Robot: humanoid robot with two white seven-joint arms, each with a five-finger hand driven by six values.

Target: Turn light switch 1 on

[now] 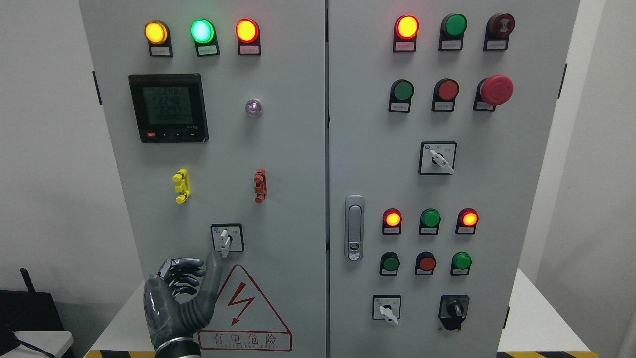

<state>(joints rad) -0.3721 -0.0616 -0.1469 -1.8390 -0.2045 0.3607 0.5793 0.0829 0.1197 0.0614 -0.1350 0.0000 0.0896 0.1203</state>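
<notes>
Industrial electrical test or training room: a grey two-door control cabinet (pixel 308 149) carries indicator lamps (pixel 202 31), a digital power meter (pixel 167 107), rotary selector switches (pixel 437 158), an emergency-stop button (pixel 496 90) and a high-voltage warning triangle (pixel 243 311).

The left hand (pixel 180 298) is cut off at the wrist by the bottom edge. The print on the small label plates (pixel 160 50) under the indicator lamps is too small to read. The meter display (pixel 167 107) shows faint digits, not clearly legible. The cabinet (pixel 298 149) runs past the top edge.
</notes>
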